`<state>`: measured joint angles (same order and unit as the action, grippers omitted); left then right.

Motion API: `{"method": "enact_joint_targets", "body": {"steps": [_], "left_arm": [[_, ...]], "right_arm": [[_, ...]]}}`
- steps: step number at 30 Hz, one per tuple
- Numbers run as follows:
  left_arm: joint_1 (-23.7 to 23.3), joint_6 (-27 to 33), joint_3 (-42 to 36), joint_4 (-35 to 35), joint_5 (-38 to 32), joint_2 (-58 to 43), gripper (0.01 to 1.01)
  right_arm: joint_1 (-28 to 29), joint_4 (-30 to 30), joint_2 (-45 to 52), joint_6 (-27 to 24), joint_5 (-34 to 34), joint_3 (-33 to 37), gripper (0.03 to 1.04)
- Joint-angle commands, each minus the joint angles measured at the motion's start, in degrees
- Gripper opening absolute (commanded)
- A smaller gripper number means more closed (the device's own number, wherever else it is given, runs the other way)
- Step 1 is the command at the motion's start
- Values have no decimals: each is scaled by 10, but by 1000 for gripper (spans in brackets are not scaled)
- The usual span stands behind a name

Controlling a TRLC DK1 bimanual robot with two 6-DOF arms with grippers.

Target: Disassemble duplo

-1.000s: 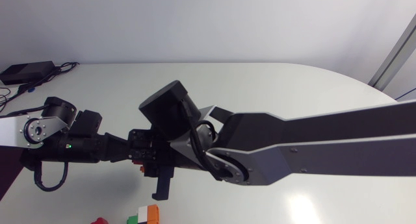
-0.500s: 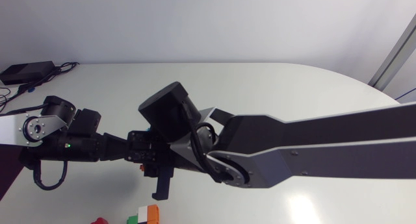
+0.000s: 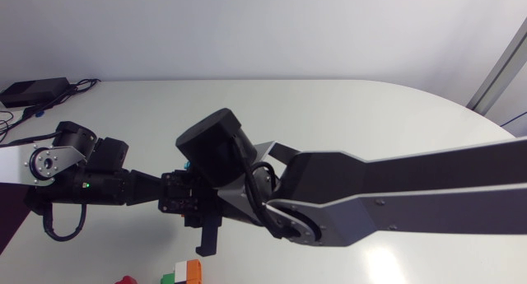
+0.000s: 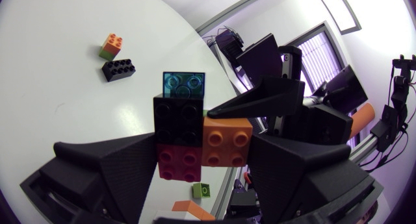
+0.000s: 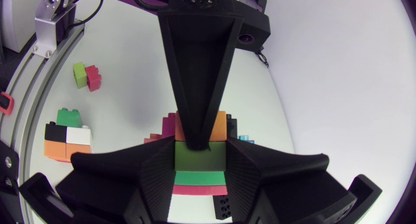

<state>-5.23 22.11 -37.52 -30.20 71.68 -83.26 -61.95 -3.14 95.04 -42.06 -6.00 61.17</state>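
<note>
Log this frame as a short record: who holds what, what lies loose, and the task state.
left end effector: shut on duplo stack
right end effector: shut on the same stack, at its green brick
stack place: between both arms, over the table
loose: black brick; orange-green pair
task state: stack joined, not yet pulled apart

Duplo stack [image 4: 179, 126]: from overhead it was nearly all buried under the right arm [image 3: 370, 193].
Left claw [image 4: 195, 162]: from above its tips were lost beneath that same wrist, and in the right wrist view one of its fingers covered the stack's middle.
Loose bricks: the red brick [image 3: 125, 280] and the orange-white-green block [image 3: 188, 272] were cut off at the overhead view's lower edge.
</note>
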Motion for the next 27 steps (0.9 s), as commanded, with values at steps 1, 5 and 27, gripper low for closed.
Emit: {"method": "enact_joint_targets", "body": {"steps": [1,5,27], "left_arm": [[-19,-3,-11,-8,-2,-3,402],[-20,-4,-12,-11,-2,-2,402],[-20,11,-11,-25,7,7,402]], "right_arm": [[5,14,-22,-36,-22,-33,362],[5,9,-30,-50,-17,-49,374],[64,-120,-85,-84,135,-143,374]]}}
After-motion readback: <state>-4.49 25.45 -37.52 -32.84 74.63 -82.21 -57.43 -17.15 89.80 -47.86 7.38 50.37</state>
